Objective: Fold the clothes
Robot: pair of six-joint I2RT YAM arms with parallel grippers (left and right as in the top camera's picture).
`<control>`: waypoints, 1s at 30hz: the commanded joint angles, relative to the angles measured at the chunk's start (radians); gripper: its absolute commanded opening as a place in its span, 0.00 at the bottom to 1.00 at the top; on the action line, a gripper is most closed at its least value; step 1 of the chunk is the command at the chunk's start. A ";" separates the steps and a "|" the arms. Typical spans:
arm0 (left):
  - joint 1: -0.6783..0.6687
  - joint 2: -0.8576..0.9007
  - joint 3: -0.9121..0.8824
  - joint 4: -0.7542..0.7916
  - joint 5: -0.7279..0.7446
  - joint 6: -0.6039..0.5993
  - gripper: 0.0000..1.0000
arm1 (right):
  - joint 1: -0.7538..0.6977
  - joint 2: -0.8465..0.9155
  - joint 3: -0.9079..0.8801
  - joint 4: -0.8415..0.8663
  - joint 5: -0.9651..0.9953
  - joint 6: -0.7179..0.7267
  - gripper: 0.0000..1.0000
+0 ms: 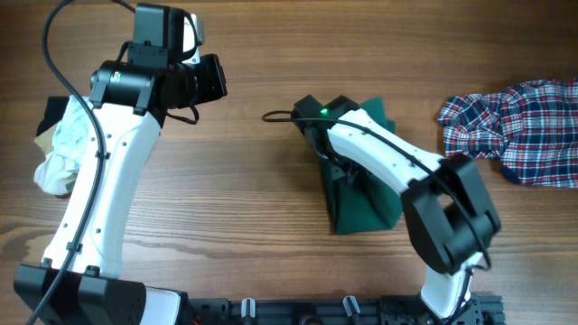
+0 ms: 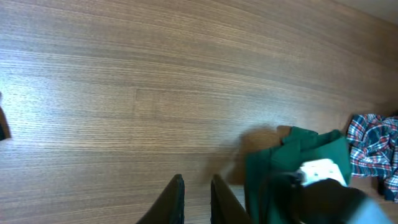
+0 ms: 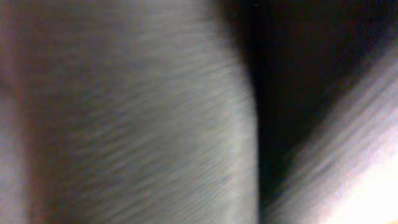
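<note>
A dark green cloth lies folded into a narrow shape at the table's middle; it also shows in the left wrist view. My right gripper is down at the cloth's far left corner, with the arm lying across the cloth. The right wrist view is a close blur of fabric, so its jaws are hidden. My left gripper hangs raised over bare table to the far left of the cloth. Its fingers are close together with nothing between them.
A red-and-blue plaid shirt lies crumpled at the right edge, also in the left wrist view. A pale crumpled garment pile lies at the left edge, partly under my left arm. The table is wood.
</note>
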 commanded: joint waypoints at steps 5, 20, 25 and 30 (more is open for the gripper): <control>0.002 -0.013 0.003 0.010 0.005 0.013 0.16 | 0.008 -0.041 0.017 -0.012 -0.146 -0.023 0.60; 0.002 -0.013 0.003 0.030 0.005 0.017 0.20 | -0.047 -0.373 0.017 0.074 -0.456 -0.090 0.60; -0.006 -0.003 0.003 0.029 0.007 0.026 0.19 | -0.256 -0.355 -0.001 0.056 -0.541 -0.024 0.04; -0.048 0.027 0.003 0.031 0.006 0.074 0.14 | -0.353 -0.254 -0.109 0.085 -0.631 -0.024 0.04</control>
